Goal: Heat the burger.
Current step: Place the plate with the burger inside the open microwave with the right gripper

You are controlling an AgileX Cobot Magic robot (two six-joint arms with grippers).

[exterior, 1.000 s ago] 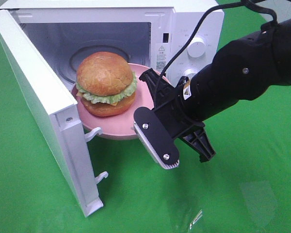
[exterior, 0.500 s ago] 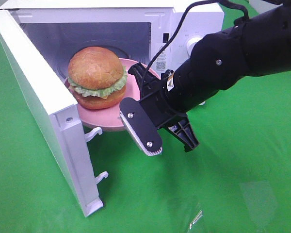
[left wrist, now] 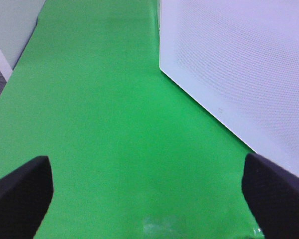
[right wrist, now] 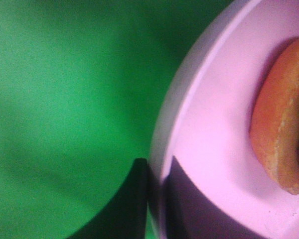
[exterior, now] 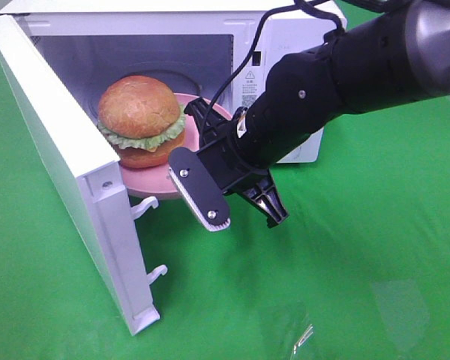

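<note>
Stretching around the microwave (exterior: 135, 52) with the burger (exterior: 141, 120), green cloth (exterior: 360, 247).

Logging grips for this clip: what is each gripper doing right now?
Left gripper: open, empty.
Right gripper: shut on the plate rim, with the burger on the plate.

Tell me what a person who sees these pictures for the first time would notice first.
A glossy burger with frilly lettuce sits on a pink plate in the doorway of a white microwave. The black right claw is shut on the plate's rim, on the side away from the oven. The microwave's door stands wide open on the left of the high view, above a bright green cloth.
</note>
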